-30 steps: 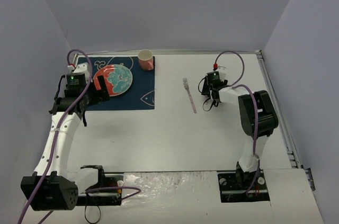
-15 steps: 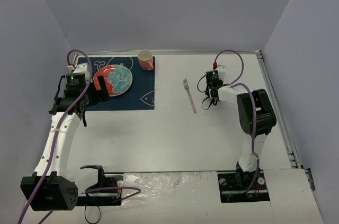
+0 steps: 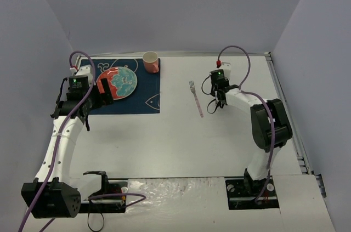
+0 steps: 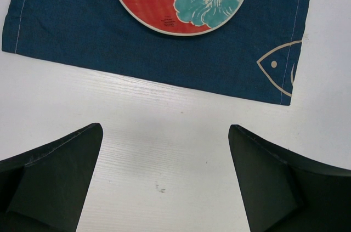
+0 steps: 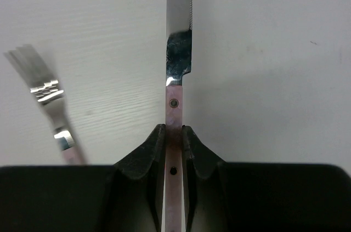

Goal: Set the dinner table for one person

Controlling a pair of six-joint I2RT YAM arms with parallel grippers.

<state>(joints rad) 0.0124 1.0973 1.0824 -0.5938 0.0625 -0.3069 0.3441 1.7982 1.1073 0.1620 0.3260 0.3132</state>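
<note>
In the right wrist view my right gripper point(image 5: 174, 130) is shut on the pink handle of a knife point(image 5: 178, 62), whose steel blade points away over the white dinner table point(image 3: 175, 139). A fork point(image 5: 49, 111) with a pink handle lies just left of the knife, and in the top view the fork point(image 3: 195, 98) sits left of the right gripper point(image 3: 218, 100). My left gripper point(image 4: 164, 133) stands open with nothing between its fingers, over bare table beside the dark blue placemat point(image 4: 82, 40). A red and teal plate point(image 3: 117, 83) lies on the placemat point(image 3: 137, 100).
A pink cup point(image 3: 151, 62) stands at the placemat's far right corner. Grey walls close the table in on three sides. A metal rail point(image 3: 288, 111) runs along the right edge. The arm bases sit at the near edge.
My right gripper has closed on the knife handle and its arm has shifted slightly towards the far left. The left arm has not moved.
</note>
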